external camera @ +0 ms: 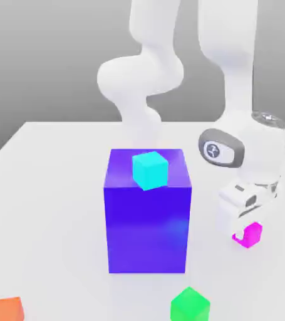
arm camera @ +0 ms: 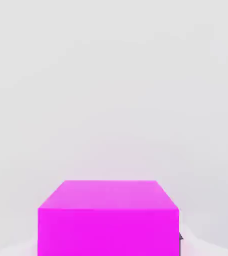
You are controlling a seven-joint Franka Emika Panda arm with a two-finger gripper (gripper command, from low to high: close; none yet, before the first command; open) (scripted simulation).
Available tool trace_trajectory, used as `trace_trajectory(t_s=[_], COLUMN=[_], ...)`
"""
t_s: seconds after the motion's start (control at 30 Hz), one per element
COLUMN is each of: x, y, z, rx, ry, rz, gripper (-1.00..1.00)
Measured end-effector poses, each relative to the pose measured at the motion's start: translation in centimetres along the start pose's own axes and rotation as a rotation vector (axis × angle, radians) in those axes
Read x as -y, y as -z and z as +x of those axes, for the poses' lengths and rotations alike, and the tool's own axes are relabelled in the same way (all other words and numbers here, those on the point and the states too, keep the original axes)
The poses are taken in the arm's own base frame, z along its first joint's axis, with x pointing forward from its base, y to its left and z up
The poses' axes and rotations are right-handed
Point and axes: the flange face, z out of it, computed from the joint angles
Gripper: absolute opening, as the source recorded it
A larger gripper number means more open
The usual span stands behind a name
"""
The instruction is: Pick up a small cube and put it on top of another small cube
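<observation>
1. The small magenta cube [external camera: 253, 234] sits on the white table [external camera: 51, 207], at the exterior view's right of the big blue block [external camera: 148, 213].
2. The tool [external camera: 245, 233] appears clamped on it, ready for lifting.
3. The cyan cube [external camera: 150, 170] atop the block could be its stacking target.

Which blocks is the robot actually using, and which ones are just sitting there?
Using:
- magenta cube, on the table under the gripper
- another small cube to stack on; can't tell which

Just sitting:
- big blue block
- cyan cube on it
- green cube
- orange cube
</observation>
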Motion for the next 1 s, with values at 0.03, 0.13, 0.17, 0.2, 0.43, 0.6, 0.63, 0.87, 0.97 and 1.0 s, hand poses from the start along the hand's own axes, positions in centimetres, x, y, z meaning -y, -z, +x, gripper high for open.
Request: trace_trajectory(t_s=[0.03, 0.13, 0.17, 0.2, 0.43, 0.6, 0.63, 0.87, 0.97, 1.0], x=[0.0, 0.0, 0.0, -0.1, -1.6, -3.2, -3.6, -7.0, -8.9, -9.5], y=[0.8, 3.5, 4.4, 5.1, 6.5, 7.3, 7.4, 8.8, 9.4, 9.7], z=[0.0, 0.1, 0.0, 0.2, 6.1, 10.5, 11.3, 17.3, 19.7, 20.5], rx=[0.000, -0.001, -0.001, -0.001, 0.007, 0.011, 0.012, 0.011, 0.009, 0.008], ry=[0.000, 0.000, -0.001, 0.003, 0.109, 0.207, 0.227, 0.363, 0.422, 0.442], rz=[0.000, -0.001, -0.001, -0.002, -0.002, -0.001, -0.001, 0.000, 0.001, 0.001], gripper=[-1.00, -1.00, -1.00, -1.00, -1.00, -1.00, -1.00, -1.00, -1.00, -1.00])
